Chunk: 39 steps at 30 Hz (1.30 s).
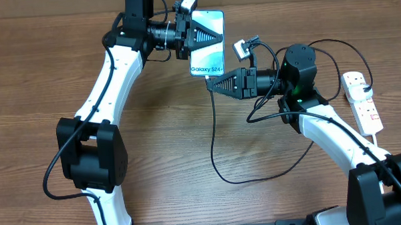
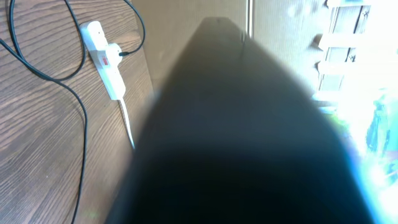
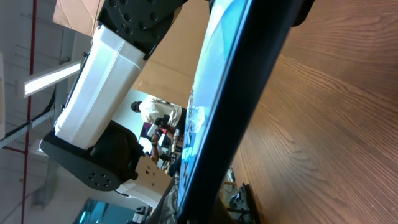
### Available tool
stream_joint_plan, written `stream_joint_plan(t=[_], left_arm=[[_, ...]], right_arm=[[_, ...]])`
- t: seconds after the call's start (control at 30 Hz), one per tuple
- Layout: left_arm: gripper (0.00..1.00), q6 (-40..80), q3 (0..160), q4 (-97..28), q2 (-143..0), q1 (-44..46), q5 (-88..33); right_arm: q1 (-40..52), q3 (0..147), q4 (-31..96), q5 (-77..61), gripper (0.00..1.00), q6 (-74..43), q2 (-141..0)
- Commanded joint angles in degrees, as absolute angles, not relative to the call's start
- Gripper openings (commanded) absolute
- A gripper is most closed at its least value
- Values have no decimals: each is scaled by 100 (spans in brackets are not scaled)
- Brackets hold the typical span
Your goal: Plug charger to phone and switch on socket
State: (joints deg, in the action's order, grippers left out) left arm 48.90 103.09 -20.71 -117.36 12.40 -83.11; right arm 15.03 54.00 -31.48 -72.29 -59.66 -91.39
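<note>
1. Table (image 1: 39,78): wood-grain top, fills the overhead view.
2. Left arm (image 1: 112,75): reaches up to the table's 12 o'clock. Left gripper (image 1: 214,37) is clenched on the phone (image 1: 207,61), w/ one dark finger lying across the screen.
3. Right arm (image 1: 335,134): comes in from 5 o'clock. Right gripper (image 1: 211,85) points toward 9 o'clock, fingers pinched on the end of the charger (image 1: 213,139). Its tip sits just beside the phone's lower edge, at the phone's 6 o'clock. Touching or apart: can't tell.
4. Phone: at the table's 12 o'clock, screen facing the overhead cam, "Galaxy S24+" text near the edge closest to the right gripper. In the right wrist view its dark edge runs across the frame, v. close.
5. Socket (image 1: 362,101): white strip at the table's 3 o'clock, well apart from both grippers. Switch positions too small to read.
6. Charger: thin black cable drops from the right gripper toward 6 o'clock, loops, then runs off toward 3 o'clock. Plug tip just visible.
</note>
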Motion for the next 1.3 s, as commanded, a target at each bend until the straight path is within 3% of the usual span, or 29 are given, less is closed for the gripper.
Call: stream_joint_plan(t=[0.0,0.73,1.27], left_arm=[[4,4716,10337,-2049,-11773,1295,-8652],[4,4716,10337,-2056,-11773,1267,-8715],[4,4668,10337,-2073,-11773,1275,-9067]], right_arm=[[1380,5472,-3186,-6949,4,-6005,-9065],[1730,5472,-3190,-5621,4,-6123,-9065],[1372,5472,-3140,-6031,4,-6108,-9065]])
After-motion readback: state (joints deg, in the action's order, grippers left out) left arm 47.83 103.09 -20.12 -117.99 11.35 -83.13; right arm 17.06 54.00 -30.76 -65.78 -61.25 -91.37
